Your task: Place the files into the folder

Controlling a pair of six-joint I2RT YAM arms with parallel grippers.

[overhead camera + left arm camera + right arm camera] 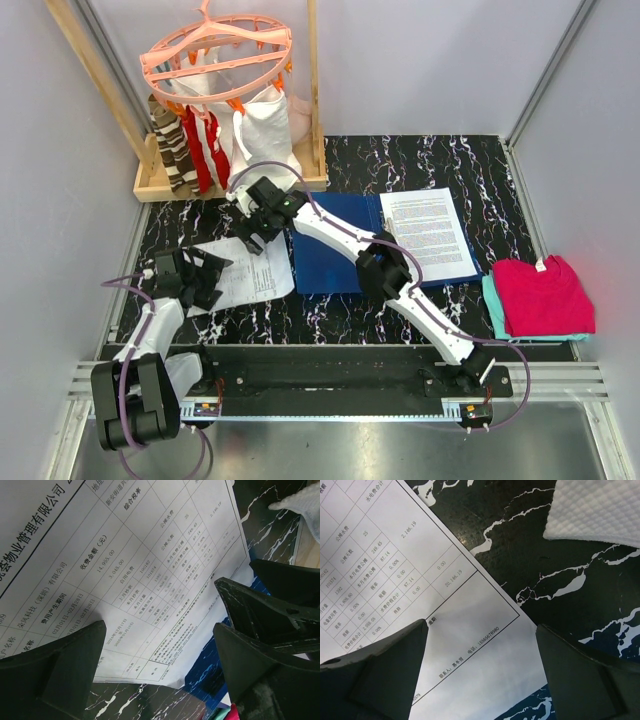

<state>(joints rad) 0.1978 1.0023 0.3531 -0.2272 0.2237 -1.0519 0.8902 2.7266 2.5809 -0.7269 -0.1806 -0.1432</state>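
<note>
Two end effectors sit over one loose printed sheet (250, 280) lying flat on the bench (470, 160), and both have their fingers spread wide with nothing between them. Your left end effector (159, 630) is above the sheet's table of figures, with the paper's edge just below its fingertips in the wrist view. Your right end effector (482, 625) is over a corner of the same sheet, with dark marbled bench under its right finger and a white cloth (600, 510) ahead of it to the right. The blue folder (335, 260) lies open just beside the right end effector, on the side away from the left one, and a second printed sheet (430, 232) rests on the folder's far half.
</note>
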